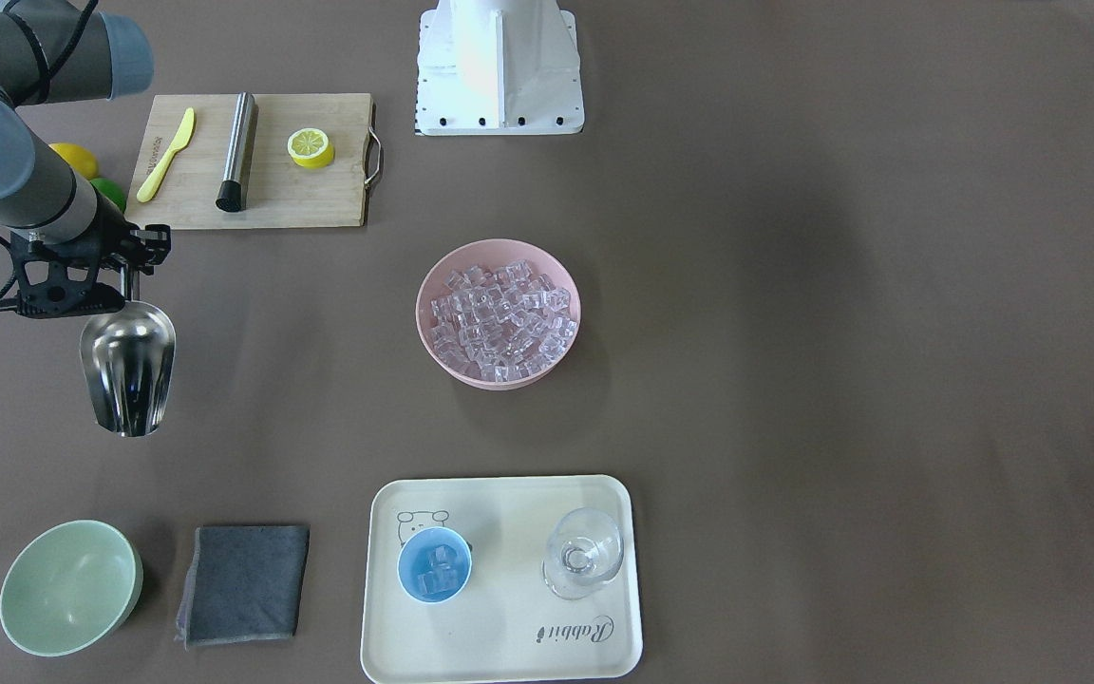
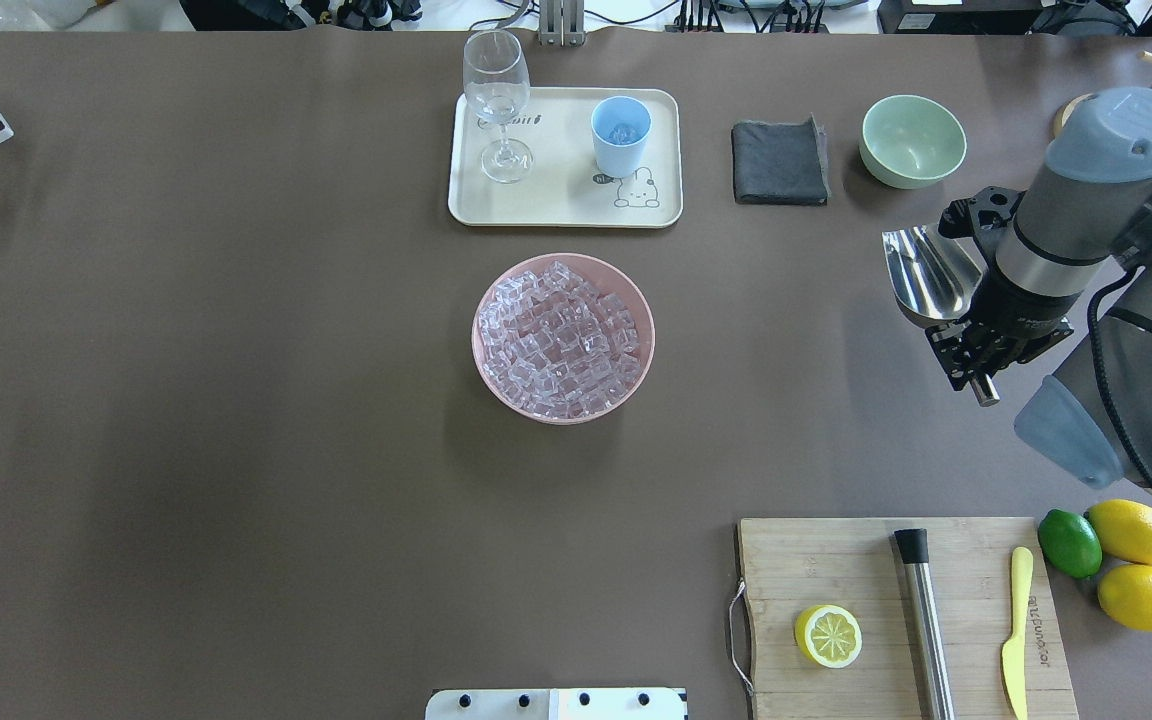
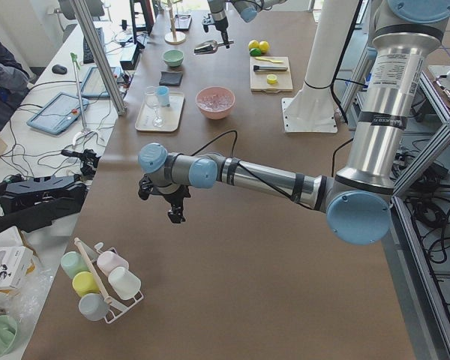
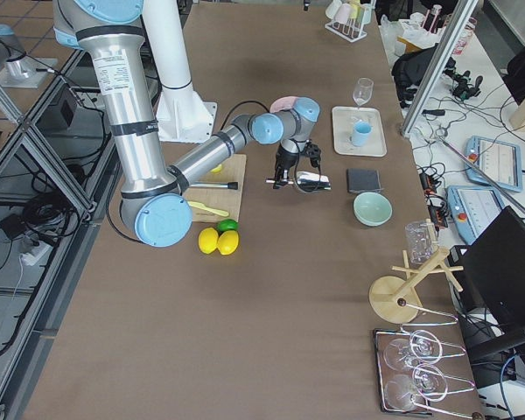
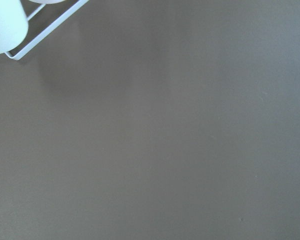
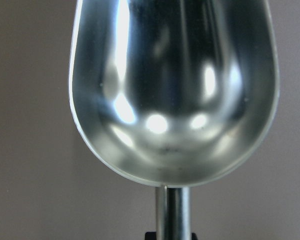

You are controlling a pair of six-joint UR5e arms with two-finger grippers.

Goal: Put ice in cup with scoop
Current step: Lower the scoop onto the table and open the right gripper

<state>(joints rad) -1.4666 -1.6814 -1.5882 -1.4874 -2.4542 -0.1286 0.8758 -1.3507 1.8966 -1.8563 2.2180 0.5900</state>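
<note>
Steel scoop (image 1: 127,370), empty, is clamped by its rod in the right tool (image 1: 129,274); a shallow, mouth-first entry into the ice (image 1: 499,318) is advised.

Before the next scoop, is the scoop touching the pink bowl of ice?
Apart. The overhead view shows the scoop, held in the right gripper, well off to the side of the pink bowl, with bare table between them.

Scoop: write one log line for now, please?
right jaws: shut on shiny steel scoop, empty | small light-blue cup: holds clear ice cubes | left jaws: empty, whether open or shut unclear
</note>
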